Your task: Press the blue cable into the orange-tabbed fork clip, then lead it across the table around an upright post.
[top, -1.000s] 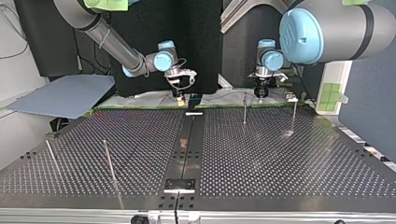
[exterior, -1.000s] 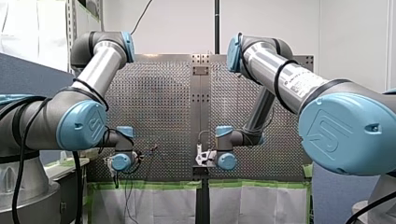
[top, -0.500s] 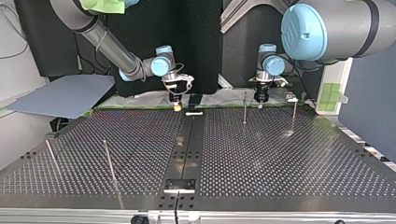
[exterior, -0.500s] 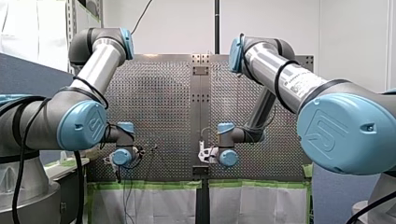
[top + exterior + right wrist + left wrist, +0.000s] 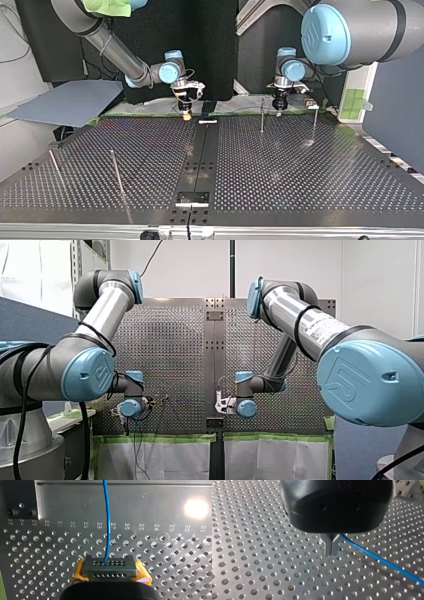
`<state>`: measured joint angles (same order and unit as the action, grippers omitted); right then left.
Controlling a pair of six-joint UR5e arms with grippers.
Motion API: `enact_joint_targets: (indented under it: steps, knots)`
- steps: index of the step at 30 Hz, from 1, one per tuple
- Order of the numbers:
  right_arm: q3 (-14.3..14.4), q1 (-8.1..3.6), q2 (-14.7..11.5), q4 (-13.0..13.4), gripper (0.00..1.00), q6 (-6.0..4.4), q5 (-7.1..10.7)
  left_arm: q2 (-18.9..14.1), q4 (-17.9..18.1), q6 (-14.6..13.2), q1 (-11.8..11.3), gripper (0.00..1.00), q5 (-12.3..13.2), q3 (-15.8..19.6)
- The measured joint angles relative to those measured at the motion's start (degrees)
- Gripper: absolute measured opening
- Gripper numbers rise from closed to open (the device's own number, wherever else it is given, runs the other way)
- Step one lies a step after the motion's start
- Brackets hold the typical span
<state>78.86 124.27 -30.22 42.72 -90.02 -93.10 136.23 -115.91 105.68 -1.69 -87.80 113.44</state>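
Silver tubes and blue joint caps (image 5: 87, 375) make up both arms. My left arm (image 5: 102, 310) and my right arm (image 5: 300, 315) each hold the elbow high over the perforated worktop (image 5: 300, 175). Each drops its wrist low at the worktop's edge nearest the front view's camera, with the tool pointing down at the plate. In the top view my right tool (image 5: 186, 115) hangs just beside the worktop's middle strip. My left tool (image 5: 279, 106) stands near an upright post (image 5: 261, 116), apart from it.

My left tool's metal fingers (image 5: 328, 545) are pressed together, close over the worktop. The blue cable (image 5: 382, 560) comes out from behind them and runs off across the holes; whether it is pinched I cannot tell. In the right wrist view the cable runs straight ahead from my right tool. That tool's black tip, flanked by yellow pads (image 5: 80, 571), is clamped on the cable.

A row of engraved numbers (image 5: 100, 525) reads from 35 down to 21, and the cable crosses it at 27. Each big joint cap bears a moulded emblem. The print on my right arm's tube is too small to read.
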Motion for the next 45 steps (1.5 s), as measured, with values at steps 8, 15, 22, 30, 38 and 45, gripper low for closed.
enact_joint_targets:
  steps: [8, 15, 22, 30, 38, 45]
  knots:
    - [0.02, 0.02, 0.08, -0.30, 0.00, 0.00, 0.04, -0.03, -0.08, -2.28, -0.40, 0.88, -1.33, 0.00]
    - [0.02, 0.12, 0.12, -0.33, 0.00, 0.00, 0.03, -0.04, -2.65, -2.06, -0.49, 0.99, -3.20, -0.01]
    - [0.01, 0.14, 0.17, -0.34, 0.00, 0.00, 0.07, -0.05, -5.87, -2.34, -0.53, 0.99, -0.54, -0.01]
    - [0.00, 0.09, 0.20, -0.31, 0.00, -0.03, 0.08, -0.06, -9.32, -4.38, -0.44, 0.99, 2.88, 0.00]
    - [0.00, 0.06, 0.20, -0.34, 0.00, 0.00, 0.16, -0.11, -12.62, -5.20, -0.73, 0.99, 5.19, 0.10]
    - [0.01, 0.03, 0.22, -0.34, 0.00, 0.00, 0.17, -1.20, -11.99, -5.96, -1.22, 0.99, 5.05, 1.69]
